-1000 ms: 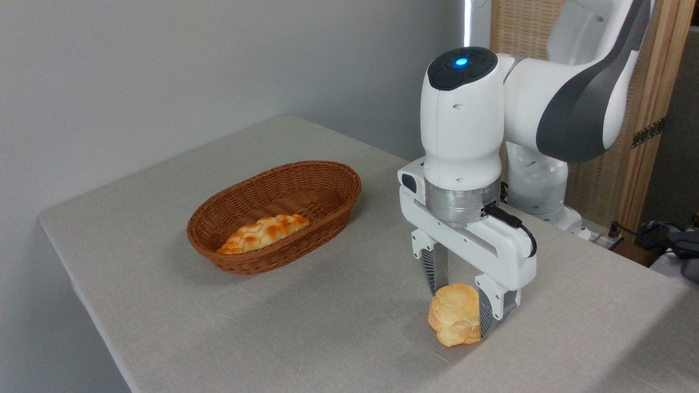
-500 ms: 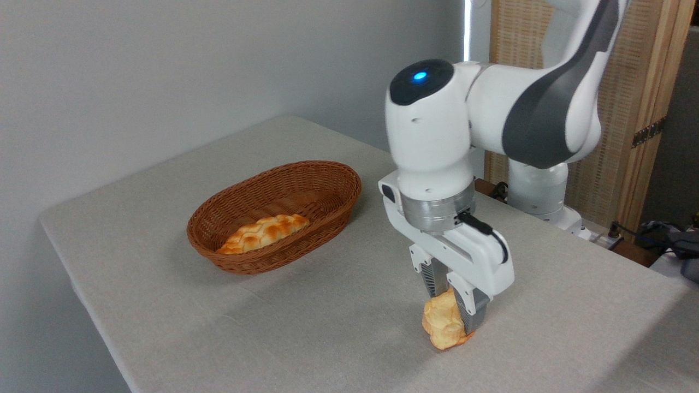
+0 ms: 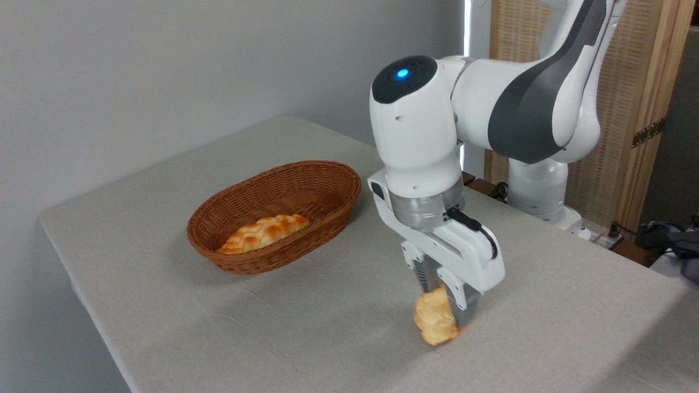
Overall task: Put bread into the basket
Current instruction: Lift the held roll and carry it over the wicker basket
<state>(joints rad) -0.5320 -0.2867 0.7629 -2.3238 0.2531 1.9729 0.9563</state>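
The bread (image 3: 434,322), a small pale golden bun with a lobed edge, is pinched on edge between the fingers of my gripper (image 3: 445,305), which is shut on it. It hangs just above the table near the front right. The basket (image 3: 276,213), an oval brown wicker one, stands to the left and farther back, well apart from the gripper.
A long braided orange-brown loaf (image 3: 264,232) lies inside the basket along its near side. The table (image 3: 164,305) wears a grey cloth, with its edge close at the left and front. My arm's base (image 3: 538,188) stands at the back right.
The fingers closed on the bun from either side. The gripper then moved left and rose slightly, lifting the bun off the cloth.
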